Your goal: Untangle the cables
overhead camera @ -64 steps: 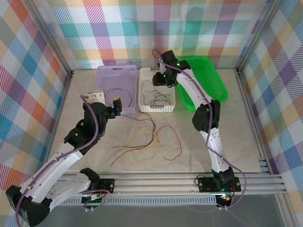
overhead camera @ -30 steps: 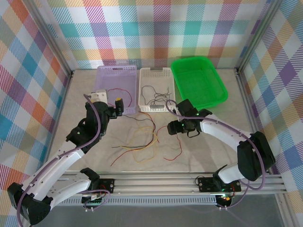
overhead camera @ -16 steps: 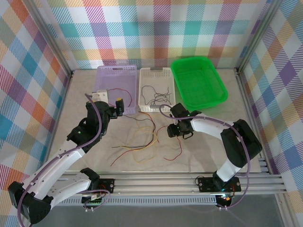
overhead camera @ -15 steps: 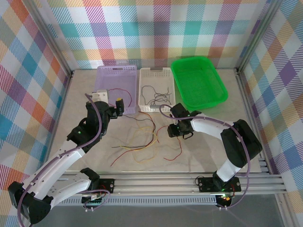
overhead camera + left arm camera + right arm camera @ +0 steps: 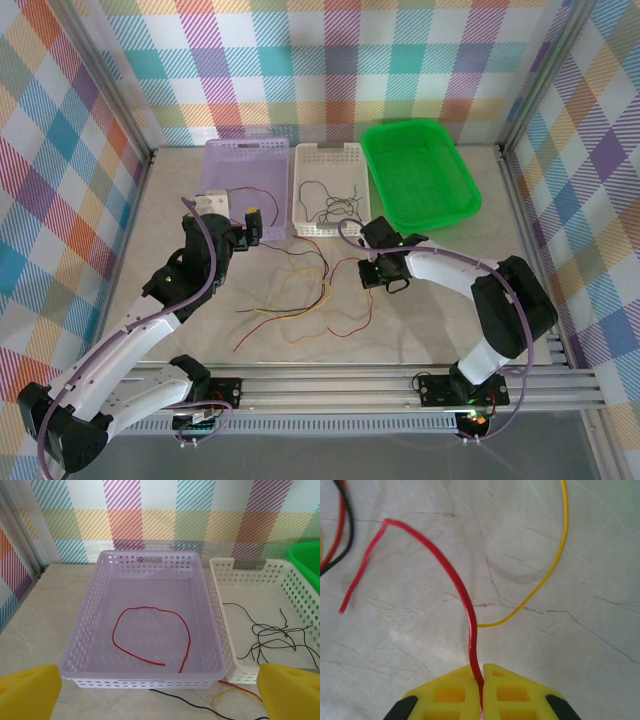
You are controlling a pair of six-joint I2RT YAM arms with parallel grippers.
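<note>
Red, yellow and black cables point(image 5: 300, 300) lie tangled on the table between the arms. My right gripper point(image 5: 385, 272) sits low at the tangle's right side, shut on a red cable point(image 5: 455, 580) that runs forward from between its yellow fingers point(image 5: 520, 690). A yellow cable point(image 5: 555, 565) ends just ahead of it, and a black cable point(image 5: 347, 525) lies at the far left. My left gripper point(image 5: 228, 212) hangs open before the lilac basket point(image 5: 85, 630), which holds one red cable point(image 5: 150, 635). The white basket point(image 5: 225, 645) holds black cables point(image 5: 275, 635).
A green tray point(image 5: 420, 180) stands at the back right beside the white basket point(image 5: 330, 160). Bare table point(image 5: 450, 320) lies right of the tangle. Aluminium frame rails run along the near edge point(image 5: 350, 385).
My right gripper came down from the back baskets to the tangle and shut on the red cable, whose loop has shifted a little. The left arm has stayed put.
</note>
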